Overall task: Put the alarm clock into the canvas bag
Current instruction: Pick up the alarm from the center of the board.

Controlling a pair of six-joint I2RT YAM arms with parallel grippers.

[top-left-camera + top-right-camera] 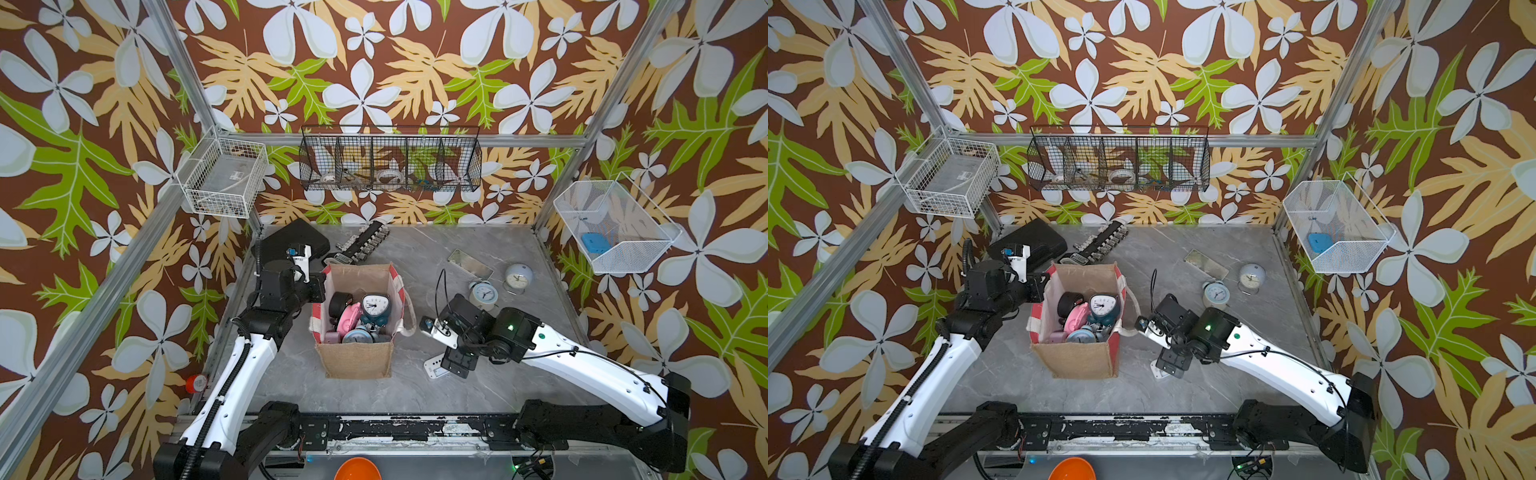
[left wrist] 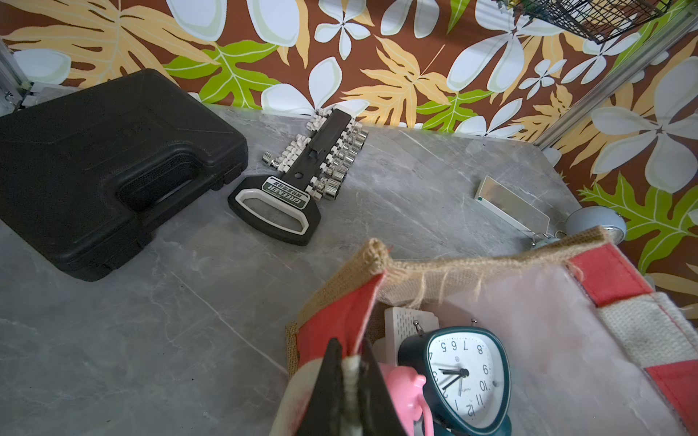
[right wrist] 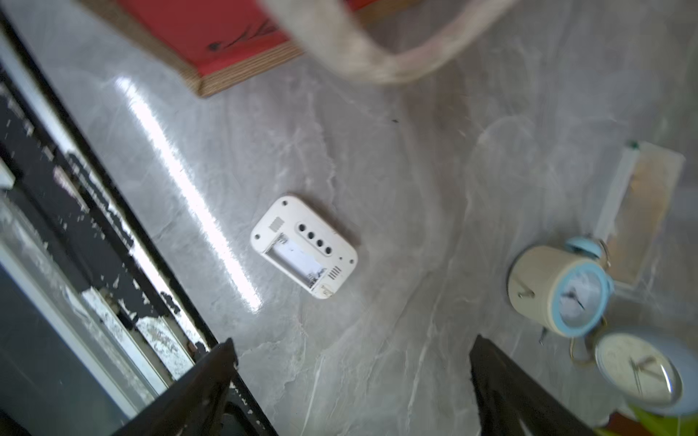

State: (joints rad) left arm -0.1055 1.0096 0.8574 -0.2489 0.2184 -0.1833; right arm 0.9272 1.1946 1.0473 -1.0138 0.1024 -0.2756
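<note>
The canvas bag (image 1: pixel 357 359) (image 1: pixel 1075 359) stands open mid-table. It holds several alarm clocks, among them a teal one with a white face (image 1: pixel 374 307) (image 2: pixel 460 377) and a pink one (image 1: pixel 349 318). My left gripper (image 1: pixel 321 286) (image 2: pixel 353 372) is shut on the bag's left rim, with white fabric pinched between the fingers. My right gripper (image 1: pixel 455 363) (image 3: pixel 351 347) hangs open and empty to the right of the bag. It is above a white rectangular clock (image 3: pixel 304 247) (image 1: pixel 434 369) lying back-up. A cream and blue twin-bell clock (image 1: pixel 484 293) (image 3: pixel 559 290) and a round pale-blue clock (image 1: pixel 518 276) stand further right.
A black plastic case (image 1: pixel 291 241) and a socket rail (image 1: pixel 361 241) lie behind the bag. A shiny flat plate (image 1: pixel 469 264) lies near the loose clocks. Wire baskets (image 1: pixel 390 162) hang on the walls. The bag's white strap (image 3: pixel 377 64) loops out toward my right arm.
</note>
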